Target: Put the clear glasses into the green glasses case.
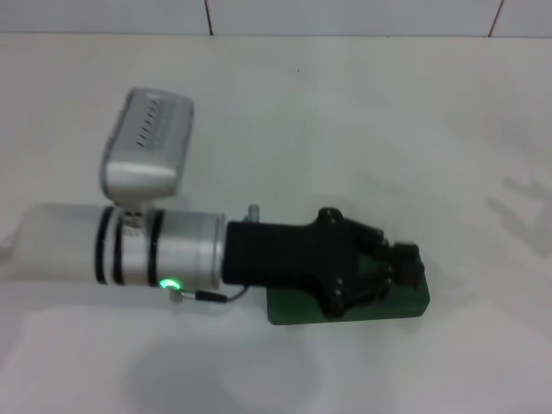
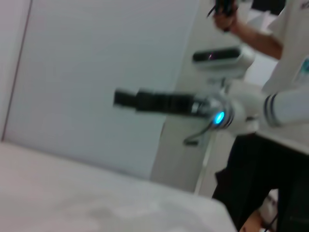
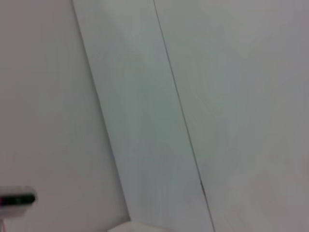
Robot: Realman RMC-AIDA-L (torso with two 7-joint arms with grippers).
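From the head camera we look down on a plain white table (image 1: 362, 129). Our left arm reaches in from nine o'clock and lies straight across the lower middle of the view, pointing toward three o'clock. Its black left gripper (image 1: 398, 266) sits directly over the green glasses case (image 1: 354, 307), with the fingertips at the case's three o'clock end.

The case lies at about six o'clock in the view, with its long axis running nine to three, in line with our arm. The gripper covers most of it, so we cannot tell whether the lid is up or down. We cannot tell either whether the fingers are spread or closed, or whether they hold anything.

The clear glasses do not show in any view; they may be hidden beneath the gripper or already in the case, but we cannot say.

Our right gripper does not appear in the head view. The left wrist camera shows it (image 2: 123, 99) held level, off the table and well apart from the case. We judge the left arm the nearer one.
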